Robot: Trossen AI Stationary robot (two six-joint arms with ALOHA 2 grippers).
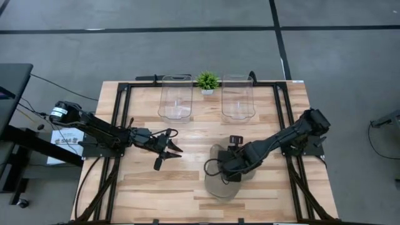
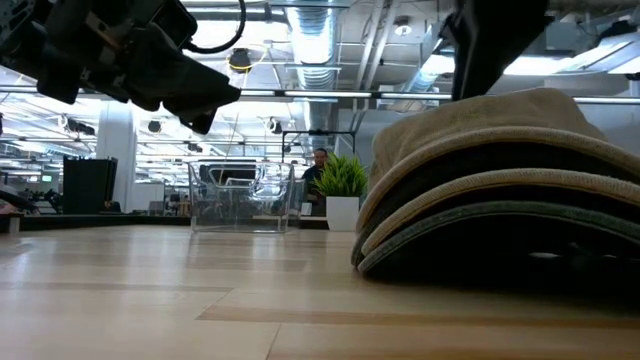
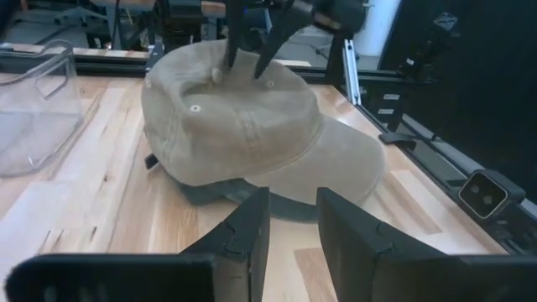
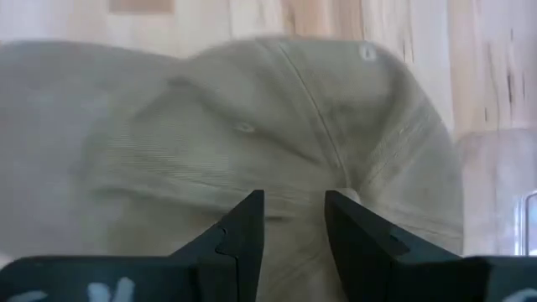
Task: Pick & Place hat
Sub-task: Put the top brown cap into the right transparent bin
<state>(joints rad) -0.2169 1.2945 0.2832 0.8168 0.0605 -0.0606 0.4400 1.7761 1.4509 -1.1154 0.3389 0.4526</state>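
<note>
A tan cap (image 3: 243,126) lies on top of a stack of caps (image 2: 500,200) on the wooden table, right of its middle; a darker cap's edge (image 3: 218,195) shows under it. My right gripper (image 4: 294,222) points steeply down over the tan cap's crown (image 1: 215,181). Its open fingers stand beside the top button (image 4: 351,197). My left gripper (image 3: 294,226) hovers open left of the stack (image 1: 169,153), pointing toward it with nothing between its fingers. My right gripper comes at the tan cap from above, its fingertips (image 3: 233,63) down at the crown near the top button. I cannot tell whether they touch the cloth. The cap rests on the stack.
Two clear plastic bins (image 1: 175,97) (image 1: 237,97) stand at the table's far edge with a small potted plant (image 1: 207,81) between them. Black frame rails (image 1: 122,119) run along both sides of the table. Bare wood lies near the front edge.
</note>
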